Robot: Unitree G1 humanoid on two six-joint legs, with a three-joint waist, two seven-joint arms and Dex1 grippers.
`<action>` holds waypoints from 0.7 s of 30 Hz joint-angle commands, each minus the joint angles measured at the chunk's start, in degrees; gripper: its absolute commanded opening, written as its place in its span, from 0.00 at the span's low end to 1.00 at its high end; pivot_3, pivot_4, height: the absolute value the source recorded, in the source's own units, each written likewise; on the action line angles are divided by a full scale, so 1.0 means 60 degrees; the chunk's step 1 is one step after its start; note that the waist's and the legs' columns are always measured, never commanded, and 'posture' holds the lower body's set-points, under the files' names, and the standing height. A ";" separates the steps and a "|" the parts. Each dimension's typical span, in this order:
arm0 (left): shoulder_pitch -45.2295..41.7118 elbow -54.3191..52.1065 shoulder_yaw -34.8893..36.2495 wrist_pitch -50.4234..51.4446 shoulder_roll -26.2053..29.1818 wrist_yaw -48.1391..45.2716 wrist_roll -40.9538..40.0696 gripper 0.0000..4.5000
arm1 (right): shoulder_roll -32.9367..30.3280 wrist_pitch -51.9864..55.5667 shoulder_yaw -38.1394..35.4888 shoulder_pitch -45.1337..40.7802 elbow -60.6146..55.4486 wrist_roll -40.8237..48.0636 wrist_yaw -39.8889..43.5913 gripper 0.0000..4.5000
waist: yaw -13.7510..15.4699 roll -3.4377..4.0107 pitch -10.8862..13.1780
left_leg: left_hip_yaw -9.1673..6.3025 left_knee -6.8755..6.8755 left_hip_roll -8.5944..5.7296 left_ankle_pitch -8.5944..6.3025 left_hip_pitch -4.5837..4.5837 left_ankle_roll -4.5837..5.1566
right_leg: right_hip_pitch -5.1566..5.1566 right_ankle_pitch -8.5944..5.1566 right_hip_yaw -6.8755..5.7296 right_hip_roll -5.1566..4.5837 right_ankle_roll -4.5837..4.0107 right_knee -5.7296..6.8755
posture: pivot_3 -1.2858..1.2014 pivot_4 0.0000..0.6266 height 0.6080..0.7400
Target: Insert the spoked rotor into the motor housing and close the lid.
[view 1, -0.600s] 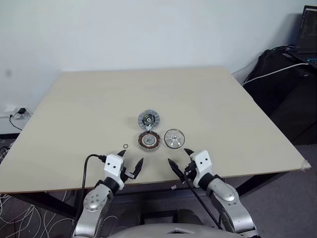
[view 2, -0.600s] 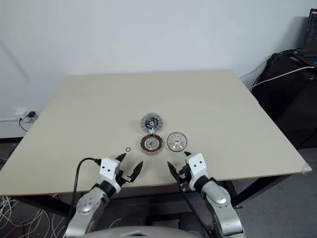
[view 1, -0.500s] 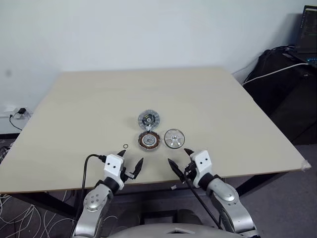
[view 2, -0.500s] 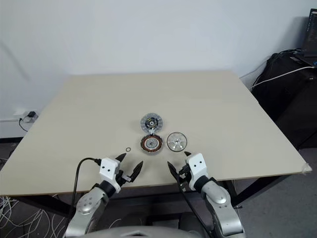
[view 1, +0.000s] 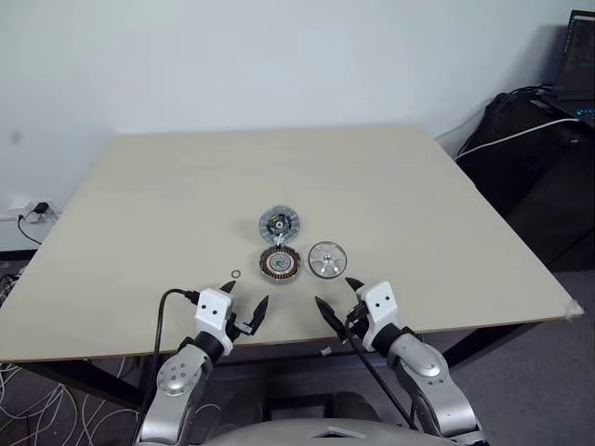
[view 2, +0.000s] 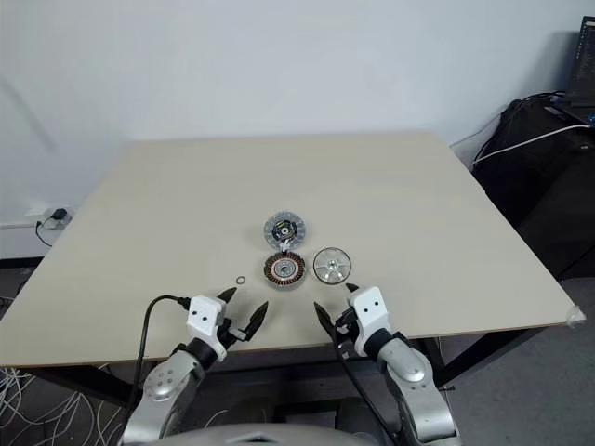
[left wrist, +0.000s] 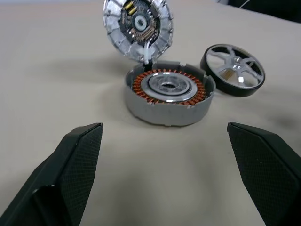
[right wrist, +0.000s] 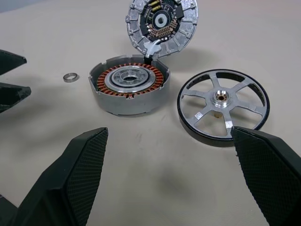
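I have both grippers hovering at the near edge of the surface [view 1: 139, 204], neither in contact with any part. The left gripper [view 1: 244, 303] has its two black fingers spread wide and holds nothing. The right gripper [view 1: 337, 295] is equally wide open and empty.

The motor housing [right wrist: 129, 87] sits on the surface just beyond and between the two grippers, with its copper winding ring facing up around a silver centre. The lid [right wrist: 161, 24] stands tilted up at the far side of the housing, touching its rim, dark face with green-yellow components turned toward the grippers. A short white piece appears to join the lid to the housing at that point. The spoked rotor [right wrist: 223, 106] lies flat just right of the housing, apart from it, hub up. A small ring washer [right wrist: 71, 77] lies loose on the surface left of the housing, near the left gripper.
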 commanded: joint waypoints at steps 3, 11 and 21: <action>-0.0437 -0.0176 0.0442 0.0865 0.0188 0.0708 0.0328 0.99 | 0.0015 0.0021 0.0041 -0.0060 -0.0508 0.0043 -0.0066 1.00 | -0.0001 -0.0001 0.0000 | -0.0001 0.0000 0.0000 0.0000 0.0000 0.0000 | -0.0001 0.0000 -0.0001 0.0003 0.0000 0.0001 | 0.52 0.00 1.00; -0.1062 -0.0162 0.0602 0.2049 0.0435 0.0796 0.0362 0.99 | 0.0058 0.0117 0.0087 -0.0038 -0.0558 0.0007 -0.0208 1.00 | 0.0006 -0.0004 0.0002 | -0.0002 0.0000 -0.0002 0.0000 0.0000 0.0000 | 0.0000 0.0001 -0.0003 0.0003 0.0000 0.0000 | 0.52 0.00 1.00; -0.2081 0.0239 0.0618 0.3262 0.0364 0.0982 0.0430 0.99 | 0.0066 0.0140 0.0091 -0.0052 -0.0541 0.0009 -0.0332 1.00 | 0.0004 -0.0005 0.0002 | -0.0003 0.0000 -0.0002 0.0001 0.0001 0.0001 | 0.0000 0.0002 -0.0002 0.0004 0.0000 0.0000 | 0.52 0.00 1.00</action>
